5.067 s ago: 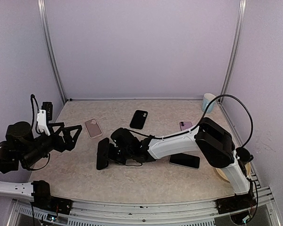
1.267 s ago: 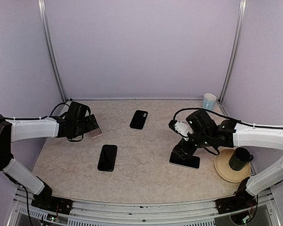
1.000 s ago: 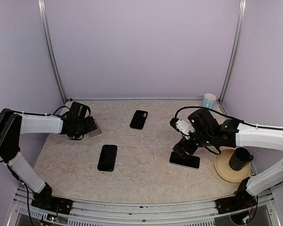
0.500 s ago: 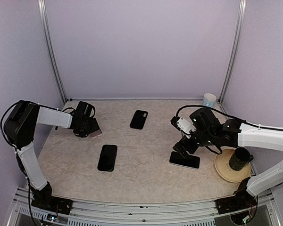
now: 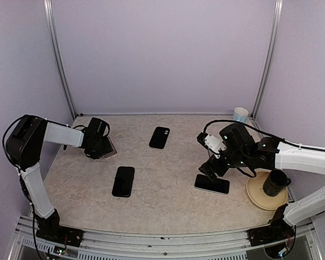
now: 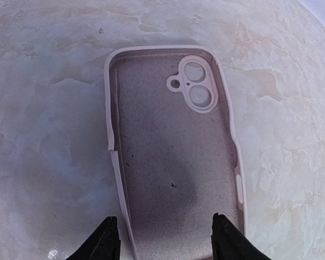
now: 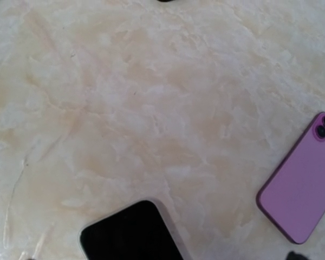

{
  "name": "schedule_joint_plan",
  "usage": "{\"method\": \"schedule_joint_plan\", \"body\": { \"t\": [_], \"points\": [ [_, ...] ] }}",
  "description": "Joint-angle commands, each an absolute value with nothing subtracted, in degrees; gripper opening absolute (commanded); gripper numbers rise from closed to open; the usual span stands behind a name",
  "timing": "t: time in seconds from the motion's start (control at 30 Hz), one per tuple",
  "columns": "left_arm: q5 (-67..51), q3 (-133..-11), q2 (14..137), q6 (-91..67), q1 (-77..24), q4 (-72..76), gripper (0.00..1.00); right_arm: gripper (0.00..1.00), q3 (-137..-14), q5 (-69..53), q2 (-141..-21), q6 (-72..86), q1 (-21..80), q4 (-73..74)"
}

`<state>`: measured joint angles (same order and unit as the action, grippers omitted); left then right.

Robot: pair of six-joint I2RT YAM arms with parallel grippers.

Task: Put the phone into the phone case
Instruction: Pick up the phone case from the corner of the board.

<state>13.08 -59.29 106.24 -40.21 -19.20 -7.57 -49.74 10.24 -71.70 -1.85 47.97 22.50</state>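
The pink phone case (image 6: 176, 157) lies open side up on the table, camera cutout at its far end; in the top view the case (image 5: 108, 153) is at the left. My left gripper (image 6: 166, 244) hovers low over its near end, open, with one fingertip (image 6: 104, 242) just outside the left rim and the other over the right rim. A black phone (image 7: 131, 234) with a light rim lies screen up below my right gripper (image 5: 208, 169), which holds nothing and looks open. A purple phone (image 7: 300, 203) lies back up behind it.
Another black phone (image 5: 123, 181) lies front centre-left, and a dark phone or case (image 5: 160, 137) lies back up near the middle. A tan plate (image 5: 258, 199) with a black cup (image 5: 274, 182) sits front right. A pale cup (image 5: 239, 115) stands at the back right corner.
My left gripper has slid right over the pink case and its jaws have narrowed. My right gripper has moved far right, to above the black phone.
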Motion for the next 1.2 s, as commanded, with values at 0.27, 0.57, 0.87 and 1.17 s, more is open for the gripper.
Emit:
{"method": "schedule_joint_plan", "body": {
  "t": [0.27, 0.57, 0.87, 1.17],
  "points": [
    [12.90, -60.07, 107.79, -40.03, -18.81, -8.44, 0.45, 0.98, -49.08, 9.96, -69.90, -1.41, 47.64, 21.71],
    [12.83, -59.96, 107.32, -39.51, -18.82, -9.20, 0.39, 0.98, -48.95, 10.19, -69.08, -1.41, 47.63, 21.36],
    [12.50, -58.61, 107.41, -39.20, -18.89, -8.68, 0.21, 0.98, -48.96, 10.64, -68.93, -1.49, 47.68, 21.38],
    [11.11, -57.77, 106.78, -39.26, -18.82, -8.12, 0.10, 0.98, -48.84, 11.15, -68.40, -1.41, 47.61, 21.52]
  ]
}}
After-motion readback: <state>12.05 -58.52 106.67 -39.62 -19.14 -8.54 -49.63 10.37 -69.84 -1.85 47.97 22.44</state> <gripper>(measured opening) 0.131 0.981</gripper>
